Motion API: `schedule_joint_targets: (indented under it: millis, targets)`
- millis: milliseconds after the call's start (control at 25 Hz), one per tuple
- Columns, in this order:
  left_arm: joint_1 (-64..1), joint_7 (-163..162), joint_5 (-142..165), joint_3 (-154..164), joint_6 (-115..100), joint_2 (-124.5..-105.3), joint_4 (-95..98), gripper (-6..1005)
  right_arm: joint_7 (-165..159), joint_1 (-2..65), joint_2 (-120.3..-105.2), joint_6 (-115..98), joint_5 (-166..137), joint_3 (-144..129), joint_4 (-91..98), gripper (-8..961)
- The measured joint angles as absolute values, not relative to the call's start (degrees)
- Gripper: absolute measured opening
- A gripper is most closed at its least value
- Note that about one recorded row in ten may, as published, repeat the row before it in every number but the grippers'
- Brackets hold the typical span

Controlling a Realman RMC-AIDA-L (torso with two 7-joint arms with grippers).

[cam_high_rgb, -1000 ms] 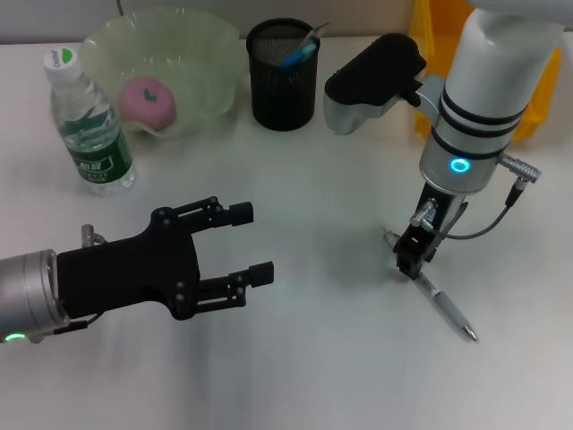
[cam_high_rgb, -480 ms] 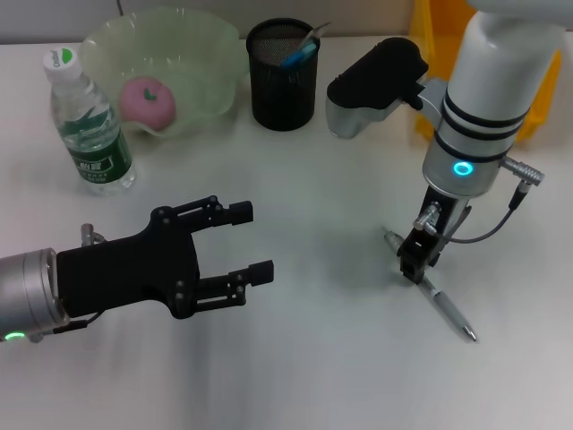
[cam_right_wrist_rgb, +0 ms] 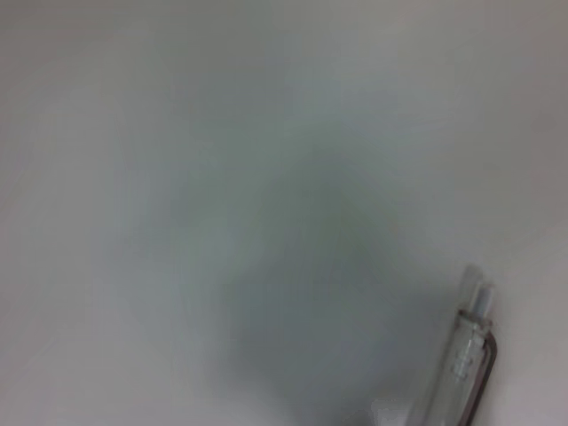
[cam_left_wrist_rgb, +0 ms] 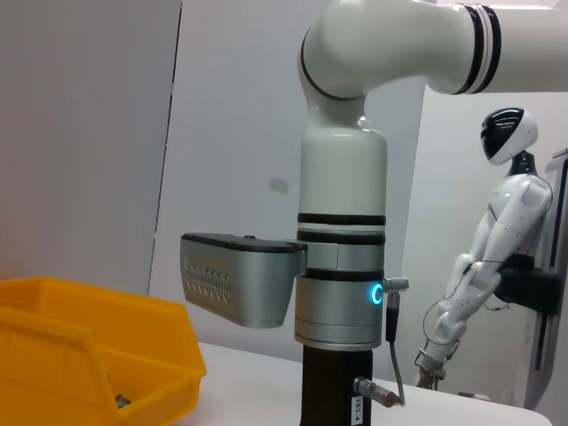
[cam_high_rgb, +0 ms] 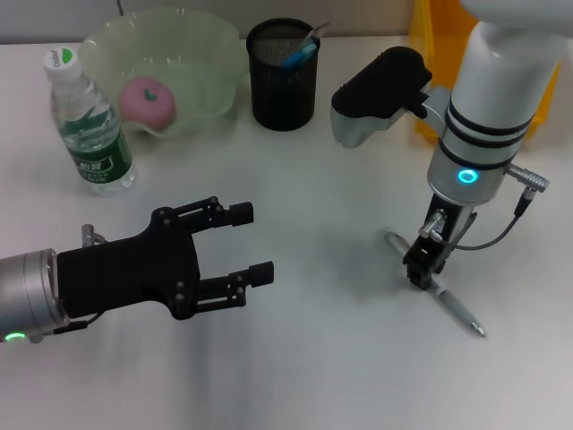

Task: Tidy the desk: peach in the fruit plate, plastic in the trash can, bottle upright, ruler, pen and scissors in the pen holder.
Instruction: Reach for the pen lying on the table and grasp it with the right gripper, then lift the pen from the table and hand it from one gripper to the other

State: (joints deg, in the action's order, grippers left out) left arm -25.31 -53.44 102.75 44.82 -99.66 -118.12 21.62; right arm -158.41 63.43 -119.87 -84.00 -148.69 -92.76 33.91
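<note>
A: How did the right gripper (cam_high_rgb: pixel 423 266) stand at that moment?

B: It pointed straight down onto the slim silver-grey pen (cam_high_rgb: pixel 436 294) on the white desk (cam_high_rgb: pixel 322 358). Its black jaws were at the middle of the pen, one end of the pen coming out on each side of them. Whether they were pinching the pen or only resting around it, I cannot tell; the small fingers were too dark and too close together. In the right wrist view only one clear end of the pen (cam_right_wrist_rgb: pixel 468 355) showed at the edge, lying on the desk.

A: And the left gripper (cam_high_rgb: pixel 255 242)?

B: Its jaws were spread wide and held nothing. It hung over the bare desk, well apart from the pen and from the other gripper.

A: What was farther out from the jaws?

B: Beyond the left jaws, toward the far edge, stood the black mesh pen holder (cam_high_rgb: pixel 282 76) with a blue-handled item and a thin stick already inside. To the left of it was the pale green wavy plastic fruit plate (cam_high_rgb: pixel 201 63) with the pink peach (cam_high_rgb: pixel 147 99) lying in it. Just beside the plate the clear plastic water bottle with the green label (cam_high_rgb: pixel 88 125) stood upright. Behind the right arm there was a yellow plastic bin (cam_high_rgb: pixel 436 36); the left wrist view showed this bin (cam_left_wrist_rgb: pixel 98 355) too.
</note>
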Motion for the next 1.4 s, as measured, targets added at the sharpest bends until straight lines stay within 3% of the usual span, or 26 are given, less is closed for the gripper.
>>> schedule_joint_targets:
  millis: [440,560,1400]
  targets:
    - [-25.31,-53.44,102.74,44.77,-100.08,-118.12,22.15,756,-158.57,61.7,-119.87,-84.9,-147.72,-94.31,37.53,228]
    - [-25.31,-53.43,102.74,44.77,-100.11,-118.12,22.22,756,-158.45,61.63,-119.87,-85.34,-147.71,-94.34,37.53,114]
    - [-25.49,-53.43,102.6,44.45,-100.28,-118.12,22.32,756,-155.5,55.24,-119.27,-85.69,-147.6,-88.48,50.61,111]
